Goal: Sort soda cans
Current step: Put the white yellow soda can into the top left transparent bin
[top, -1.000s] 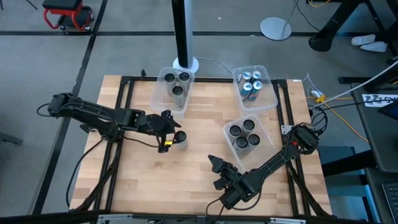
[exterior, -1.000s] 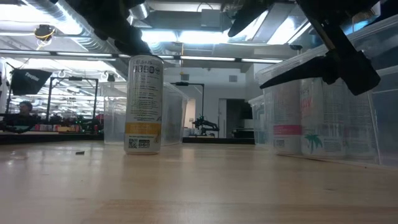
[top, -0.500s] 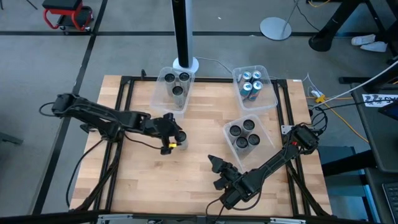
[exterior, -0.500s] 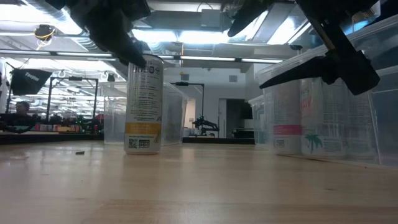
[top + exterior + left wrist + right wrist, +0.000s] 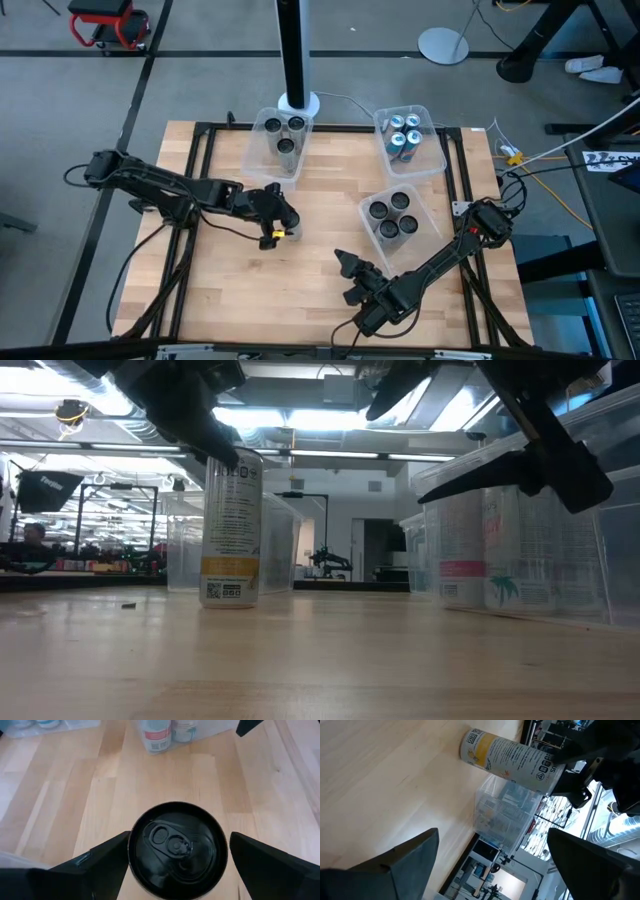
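Now | wooden table [image 5: 310, 270] | left pincer [image 5: 175, 851] spread around can [image 5: 175, 847] | right pincer [image 5: 345, 280] released

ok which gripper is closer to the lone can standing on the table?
Left. The left gripper is open around the can, fingers either side of its top. The right gripper waits open, well off near the table's front.

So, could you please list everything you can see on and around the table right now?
Loose can: one, white and yellow, dark top, upright mid-table.
Far-left bin: one, clear, three dark-topped cans.
Far-right bin: one, clear, four blue-and-silver cans.
Near-right bin: one, clear, four dark-topped cans.
Table: one, light wood.
Pole base: one, white, behind the table.
Left gripper: open, straddling the loose can.
Right gripper: open, waiting at the near edge.
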